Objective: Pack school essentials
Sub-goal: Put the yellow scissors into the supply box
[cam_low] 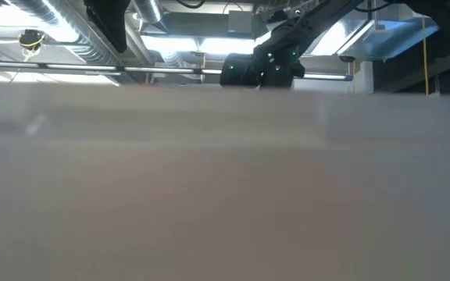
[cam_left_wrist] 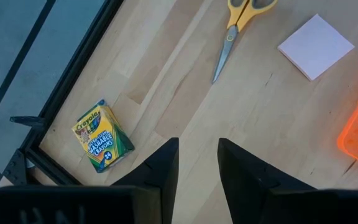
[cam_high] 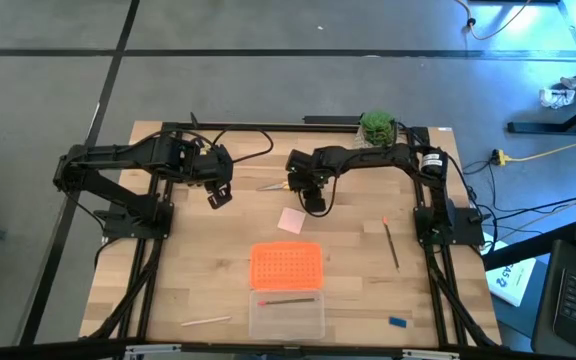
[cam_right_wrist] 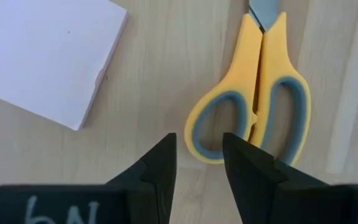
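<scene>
**Right gripper poised over the scissors, left arm waiting at the table's far left**

Seen from above, your right gripper (cam_high: 313,203) sits near the middle of the table (cam_high: 198,270), directly over the scissors (cam_high: 273,186), whose blade tip pokes out toward the left arm. The right wrist view shows the detail: the two dark fingers (cam_right_wrist: 160,168) stand a narrow gap apart with nothing between them, just short of the yellow handles (cam_right_wrist: 253,106) — not touching. The scissors lie flat and closed on the wood.

The pink pad (cam_high: 291,220) lies flat just beside the right gripper, on the near side, apart from the scissors.

Your left gripper (cam_high: 218,195) hangs over the table's left half, its fingers (cam_left_wrist: 160,171) parted slightly and holding nothing. Its wrist view shows the crayon box (cam_left_wrist: 102,137) lying flat near the table's dark frame, well apart from scissors and pad.

Nearer the front edge sits the clear case (cam_high: 286,312) with its orange lid (cam_high: 286,266) beside it; a thin pen (cam_high: 288,300) rests in the case. A pencil (cam_high: 392,245) lies alone on the right side, another pencil (cam_high: 205,321) at the front left, and a blue piece (cam_high: 397,322) at the front right. The plant (cam_high: 376,126) stands at the far edge — behind the right arm.

The low view shows arm parts and the ceiling above the blurred table edge.
</scene>
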Robot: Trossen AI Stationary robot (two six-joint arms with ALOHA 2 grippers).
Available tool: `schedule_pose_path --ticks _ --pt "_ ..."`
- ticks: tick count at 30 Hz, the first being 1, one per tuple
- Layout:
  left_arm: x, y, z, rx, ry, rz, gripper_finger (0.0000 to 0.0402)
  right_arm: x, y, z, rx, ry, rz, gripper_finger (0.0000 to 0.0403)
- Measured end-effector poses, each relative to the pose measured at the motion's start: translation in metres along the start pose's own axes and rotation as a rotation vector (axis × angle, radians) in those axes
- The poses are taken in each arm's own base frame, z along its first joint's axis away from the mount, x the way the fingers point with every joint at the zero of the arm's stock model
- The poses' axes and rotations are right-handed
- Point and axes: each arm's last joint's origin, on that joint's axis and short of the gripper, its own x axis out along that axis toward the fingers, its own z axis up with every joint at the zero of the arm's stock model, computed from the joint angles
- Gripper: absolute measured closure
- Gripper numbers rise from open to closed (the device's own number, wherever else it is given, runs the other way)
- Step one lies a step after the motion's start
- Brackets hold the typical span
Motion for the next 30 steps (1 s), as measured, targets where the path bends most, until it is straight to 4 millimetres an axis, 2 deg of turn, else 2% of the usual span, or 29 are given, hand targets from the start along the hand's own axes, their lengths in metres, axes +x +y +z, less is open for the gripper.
schedule_pose_path --ticks 6,12,19,23,30 --pt "0.000 0.000 0.000 0.000 0.000 0.000 0.0298 0.001 0.000 0.001 0.001 -0.006 -0.002 0.0270" --pt "0.000 0.000 0.000 0.000 0.000 0.000 0.0298 0.019 -0.001 -0.001 0.004 0.021 0.010 0.0270" --pt "0.000 0.000 0.000 -0.001 0.000 0.000 0.0298 0.028 -0.001 -0.002 0.005 0.038 0.021 0.0272" --pt "0.000 0.000 0.000 -0.001 0.000 0.000 0.0298 0.033 0.000 -0.003 0.006 0.055 0.028 0.0296" --pt "0.000 0.000 0.000 0.000 0.000 0.000 0.0298 0.037 0.000 -0.003 0.011 0.062 0.030 0.0372"
